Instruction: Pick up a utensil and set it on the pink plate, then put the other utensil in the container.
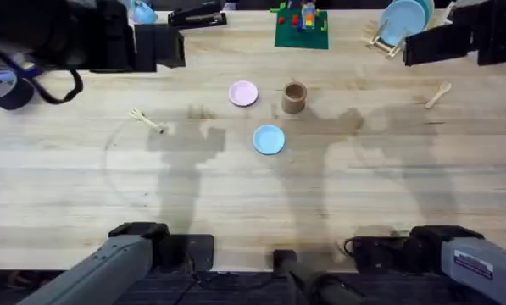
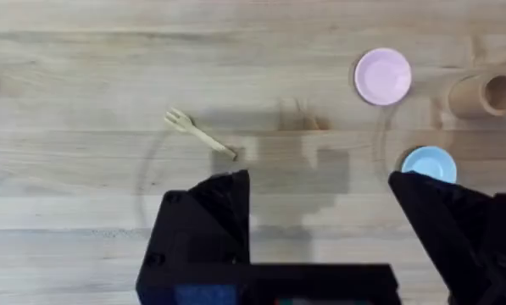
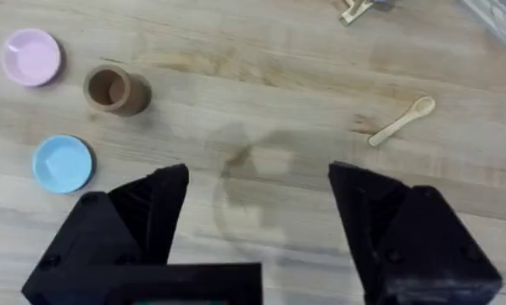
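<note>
Left gripper (image 2: pixel 319 212) with its black fingers spread wide and empty, raised above the wooden table (image 1: pixel 253 195), over its left half; right gripper (image 3: pixel 258 212) likewise spread wide and holding nothing, raised over the right half. The fork (image 1: pixel 147 120) lies flat on the bare table toward the left edge, tines pointing to the far left corner, well apart from every dish; in the left wrist view the fork (image 2: pixel 199 133) lies beyond the open fingers, touching neither. The pink plate (image 1: pixel 243 93) sits near the table's middle, toward the far edge, with nothing on it, and the brown container (image 1: pixel 294 97) stands upright just beside it on the side of the right edge, its mouth open upward. A light blue plate (image 1: pixel 269 139) rests nearer the front edge, between those two and apart from both. The spoon (image 1: pixel 438 95) lies flat toward the right edge, bowl end pointing to the far right corner; in the right wrist view the spoon (image 3: pixel 402 121) lies beyond the open fingers, well apart from the container (image 3: pixel 115 91) and the pink plate (image 3: pixel 31 57).
</note>
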Tool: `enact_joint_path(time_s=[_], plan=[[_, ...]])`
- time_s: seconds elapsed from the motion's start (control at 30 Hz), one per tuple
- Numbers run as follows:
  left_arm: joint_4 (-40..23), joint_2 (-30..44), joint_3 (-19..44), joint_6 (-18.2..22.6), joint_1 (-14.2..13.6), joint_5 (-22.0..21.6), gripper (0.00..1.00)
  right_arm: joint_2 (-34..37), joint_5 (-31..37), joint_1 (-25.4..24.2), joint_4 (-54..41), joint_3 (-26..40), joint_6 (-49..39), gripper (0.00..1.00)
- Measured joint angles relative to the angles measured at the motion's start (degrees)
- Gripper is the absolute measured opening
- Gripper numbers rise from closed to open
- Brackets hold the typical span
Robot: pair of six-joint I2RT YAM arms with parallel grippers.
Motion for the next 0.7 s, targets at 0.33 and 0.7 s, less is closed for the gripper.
enact_joint_path(time_s=[0.33, 0.7], plan=[[-0.1, 4.4, 0.0, 0.0, 0.0, -0.6, 0.997, -0.1, 0.0, 0.0, 0.0, 0.1, 0.0, 0.994], [-4.3, 7.8, 0.0, -13.3, -0.1, -6.2, 0.995, -0.1, 0.0, 0.0, -0.1, 0.1, 0.0, 0.995]])
